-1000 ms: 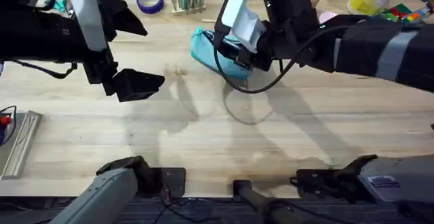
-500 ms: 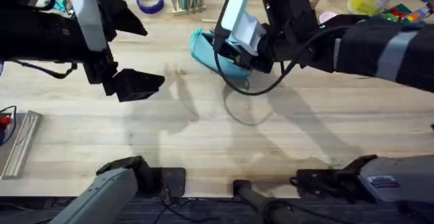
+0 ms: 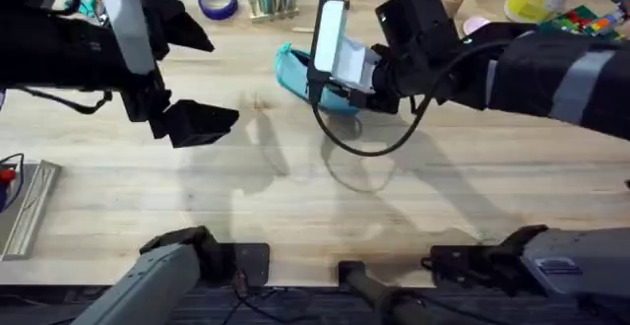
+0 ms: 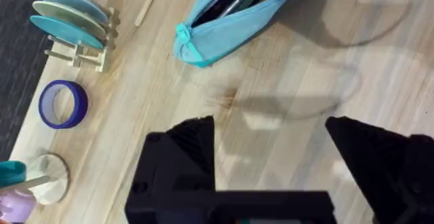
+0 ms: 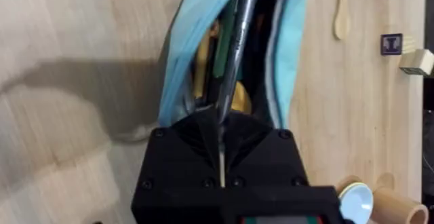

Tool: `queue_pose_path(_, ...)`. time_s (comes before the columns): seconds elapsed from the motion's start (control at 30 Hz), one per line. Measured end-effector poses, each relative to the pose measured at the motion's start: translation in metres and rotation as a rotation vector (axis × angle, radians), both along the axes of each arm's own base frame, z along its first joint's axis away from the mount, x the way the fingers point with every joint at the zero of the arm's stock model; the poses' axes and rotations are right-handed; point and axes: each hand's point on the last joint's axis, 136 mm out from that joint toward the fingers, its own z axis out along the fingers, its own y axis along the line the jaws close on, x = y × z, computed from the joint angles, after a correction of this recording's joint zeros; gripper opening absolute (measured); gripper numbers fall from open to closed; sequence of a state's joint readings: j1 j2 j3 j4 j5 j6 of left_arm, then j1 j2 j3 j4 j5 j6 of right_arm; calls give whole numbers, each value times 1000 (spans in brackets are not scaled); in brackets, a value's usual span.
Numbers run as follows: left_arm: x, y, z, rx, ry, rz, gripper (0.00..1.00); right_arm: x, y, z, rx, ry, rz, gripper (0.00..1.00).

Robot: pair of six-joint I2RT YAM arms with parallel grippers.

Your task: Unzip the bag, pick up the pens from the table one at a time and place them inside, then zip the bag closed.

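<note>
Overhead: right claw over open bag

Overhead looks down and forward over the table from above both arm bases. Left wrist view sits higher, angled down at the bag. Right wrist view is close above the same bag, unzipped.
</note>
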State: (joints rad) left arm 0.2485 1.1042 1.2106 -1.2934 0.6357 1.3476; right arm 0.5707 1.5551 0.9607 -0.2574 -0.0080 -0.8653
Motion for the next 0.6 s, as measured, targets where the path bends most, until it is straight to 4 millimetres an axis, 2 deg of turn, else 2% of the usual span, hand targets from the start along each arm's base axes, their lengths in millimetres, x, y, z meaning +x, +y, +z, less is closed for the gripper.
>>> queue_pose_path(0.03,0,0,0,0,0,0,993,2,0,2,10,-6,-8,33)
queue_pose_path(0.07,0,0,0,0,0,0,993,5,1,3,22,-11,-22,77)
queue_pose_path(0.1,0,0,0,0,0,0,993,7,1,5,32,-15,-32,181)
queue_pose_path(0.23,0,0,0,0,0,0,993,11,-2,6,45,-17,-57,761)
queue_pose_path(0.27,0,0,0,0,0,0,993,11,-2,6,46,-17,-60,892)
queue_pose_path(0.3,0,0,0,0,0,0,992,11,-2,6,47,-17,-60,971)
queue_pose_path(0.6,0,0,0,0,0,0,993,12,-2,7,79,0,-108,997)
